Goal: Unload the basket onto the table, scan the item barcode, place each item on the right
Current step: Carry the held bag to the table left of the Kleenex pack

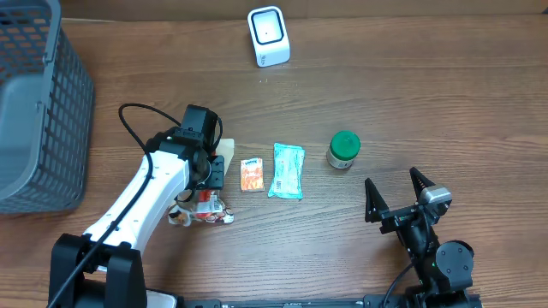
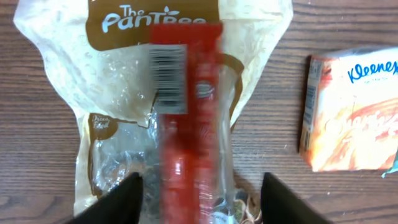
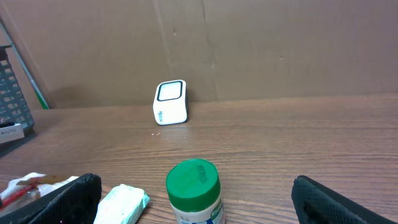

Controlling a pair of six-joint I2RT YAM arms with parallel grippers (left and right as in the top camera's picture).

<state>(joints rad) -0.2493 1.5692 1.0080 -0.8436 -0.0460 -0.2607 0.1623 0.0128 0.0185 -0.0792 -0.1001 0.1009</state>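
Left gripper (image 2: 200, 190): jaws apart, clamped on nothing. Blurred red packet (image 2: 186, 93), barcode facing up, falls from between the fingers onto a Pantree bag (image 2: 93, 81). From above, the arm covers most of the bag. Kleenex pack (image 2: 348, 118) just beside, then teal pouch (image 1: 288, 170), green-lidded jar (image 1: 344, 149). Right gripper (image 1: 392, 180) spread wide, empty, near the jar. White scanner (image 1: 268, 36) at the far edge, well apart. Grey basket (image 1: 34, 128) far left.

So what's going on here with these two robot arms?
The left gripper hangs over a red packet just let go and falling onto a snack bag, fingers apart and pinching neither. The packet's barcode faces up. The right gripper sits open near a green-lidded jar, holding nothing. The white scanner stands at the far side of the table, away from all of it.
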